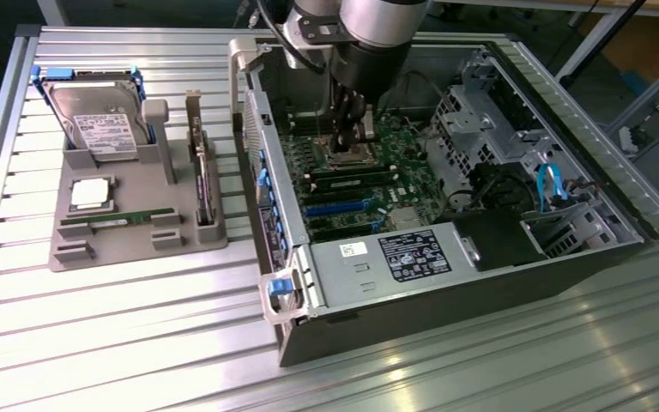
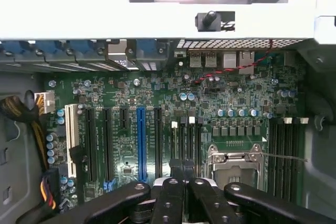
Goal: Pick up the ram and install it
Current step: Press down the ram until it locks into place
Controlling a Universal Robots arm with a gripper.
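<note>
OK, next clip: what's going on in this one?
A robot arm has its gripper lowered inside an open computer case, shut, just above the motherboard near the empty processor socket. It does not appear to be holding anything. One ram stick lies in its slot on the grey parts tray at the exterior view's left, next to the hard drive and the processor, and another already stands in a motherboard slot.

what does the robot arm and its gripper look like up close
The arm is a smooth silver-grey tube with a black wrist section. The gripper is matte black, built from jointed linkage bars with round silver pivot pins and slim, narrow fingers.
</note>
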